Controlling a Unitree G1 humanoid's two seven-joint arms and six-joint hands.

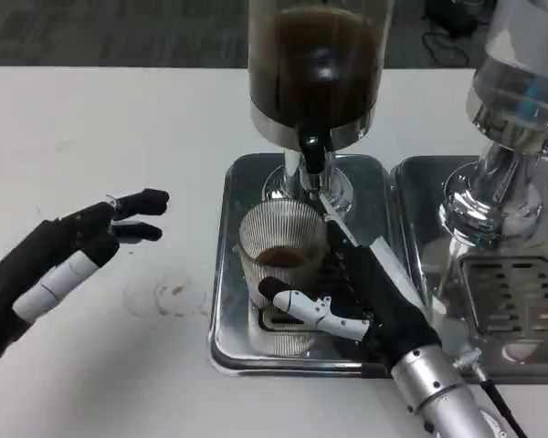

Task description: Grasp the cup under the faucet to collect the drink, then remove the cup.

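The left hand (73, 251) hovers over the bare left part of the white table (119, 109), fingers apart and holding nothing; it has no evident part in this step, and I judge it best kept well apart from the tray. A faint brownish stain (172, 294) marks the table just beside the tray's left edge.

On the silver drip tray (226, 274) stands the cup (281, 251), a clear ribbed glass upright over the grille near the tray's front, directly below the black faucet (312, 151) of the dark-filled drink dispenser (315, 68). A shallow layer of brown drink lies in the cup's bottom, but none is flowing in now, and the cup is far from full.

The right hand (365, 297) reaches around the cup from its right side: the thumb crosses the front of the glass low down, and the other fingers run up behind it toward the faucet. Whether it grips the cup, and how firmly, cannot be told.

To do this step well, the grip should be steady and the cup upright with its mouth centred under the faucet. When lifting away, the rim will need to clear the faucet, so drawing the cup toward the tray's front edge before raising it seems wise.

At the table's right edge stands a second dispenser (521, 100) on its own tray.
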